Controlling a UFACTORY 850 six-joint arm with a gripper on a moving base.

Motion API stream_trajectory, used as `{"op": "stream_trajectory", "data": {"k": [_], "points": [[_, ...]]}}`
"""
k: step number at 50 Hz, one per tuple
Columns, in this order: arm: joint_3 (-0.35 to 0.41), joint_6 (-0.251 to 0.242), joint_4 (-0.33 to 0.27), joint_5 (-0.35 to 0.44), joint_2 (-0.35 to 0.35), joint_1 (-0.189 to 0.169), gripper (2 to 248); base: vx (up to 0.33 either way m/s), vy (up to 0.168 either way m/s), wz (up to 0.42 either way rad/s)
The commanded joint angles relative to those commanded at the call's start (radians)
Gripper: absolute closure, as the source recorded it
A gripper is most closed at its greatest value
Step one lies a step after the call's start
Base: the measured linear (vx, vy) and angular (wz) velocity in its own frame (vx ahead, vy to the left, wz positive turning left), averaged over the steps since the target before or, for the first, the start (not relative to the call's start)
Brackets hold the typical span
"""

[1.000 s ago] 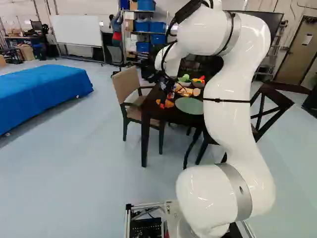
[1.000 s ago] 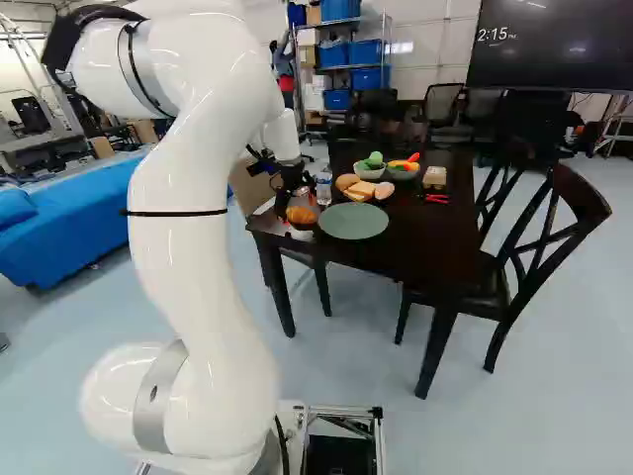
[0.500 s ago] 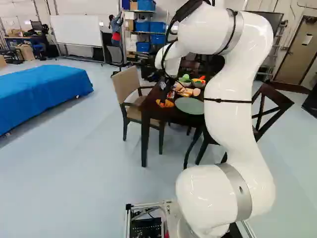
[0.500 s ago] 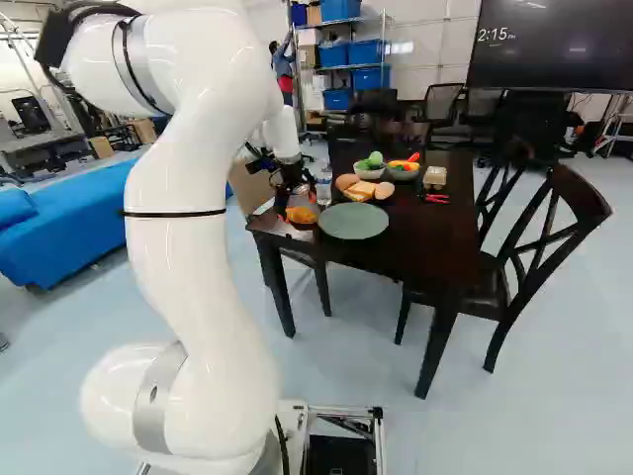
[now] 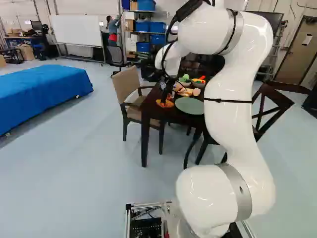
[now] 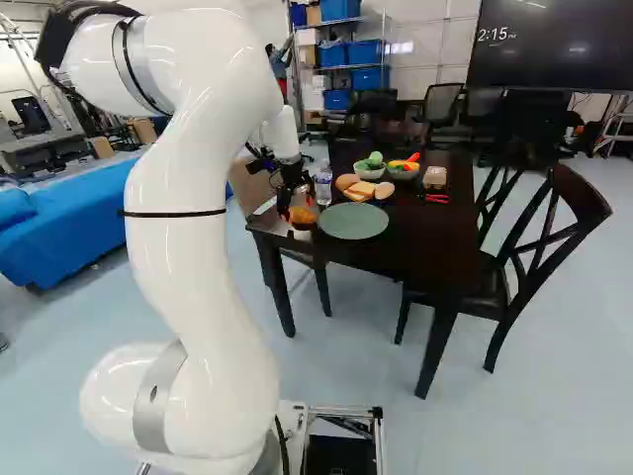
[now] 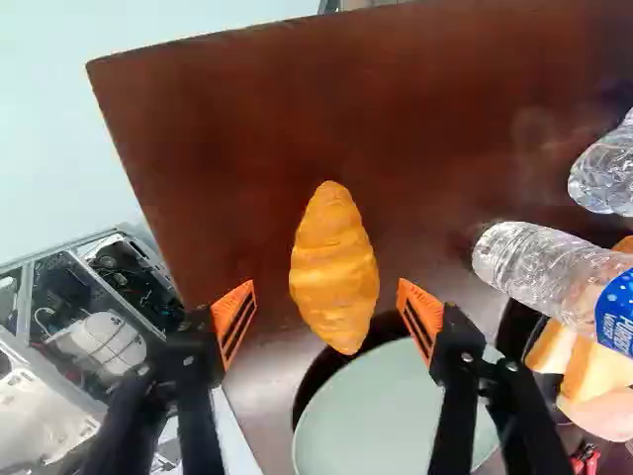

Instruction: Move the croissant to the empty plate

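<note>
My gripper [image 7: 326, 289] is low beside the green plate [image 7: 386, 421], where the croissant [image 7: 334, 259] lies just by the rim. Fingers wide, nothing gripped, so I reckon closing on it comes next.

I have my white arm [image 5: 230, 94] bent high and reaching forward, the gripper [image 6: 297, 210] pointing down with its two orange-padded fingers [image 7: 234, 319] spread well apart.

Dark table [image 6: 425, 247] bears croissant [image 7: 334, 267], plate [image 6: 353, 221], bottles [image 7: 554, 269], bowls [image 6: 369, 173].
</note>
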Motion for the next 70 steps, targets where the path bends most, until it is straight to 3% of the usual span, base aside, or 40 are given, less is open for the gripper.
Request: {"op": "stream_trajectory", "data": {"k": [2,7,8,12,13,17,18,23,24,28,29,33,34,70], "points": [[0.000,0.000,0.000,0.000,0.000,0.000,57,0.000,0.000,0.000],[0.000,0.000,0.000,0.000,0.000,0.000,57,0.000,0.000,0.000],[0.000,0.000,0.000,0.000,0.000,0.000,69,0.000,0.000,0.000],[0.000,0.000,0.000,0.000,0.000,0.000,69,0.000,0.000,0.000],[0.000,0.000,0.000,0.000,0.000,0.000,81,0.000,0.000,0.000],[0.000,0.000,0.000,0.000,0.000,0.000,81,0.000,0.000,0.000],[0.000,0.000,0.000,0.000,0.000,0.000,94,0.000,0.000,0.000],[0.000,0.000,0.000,0.000,0.000,0.000,94,0.000,0.000,0.000],[0.000,0.000,0.000,0.000,0.000,0.000,105,0.000,0.000,0.000],[0.000,0.000,0.000,0.000,0.000,0.000,105,0.000,0.000,0.000],[0.000,0.000,0.000,0.000,0.000,0.000,117,0.000,0.000,0.000],[0.000,0.000,0.000,0.000,0.000,0.000,117,0.000,0.000,0.000],[0.000,0.000,0.000,0.000,0.000,0.000,129,0.000,0.000,0.000],[0.000,0.000,0.000,0.000,0.000,0.000,133,0.000,0.000,0.000]]}}
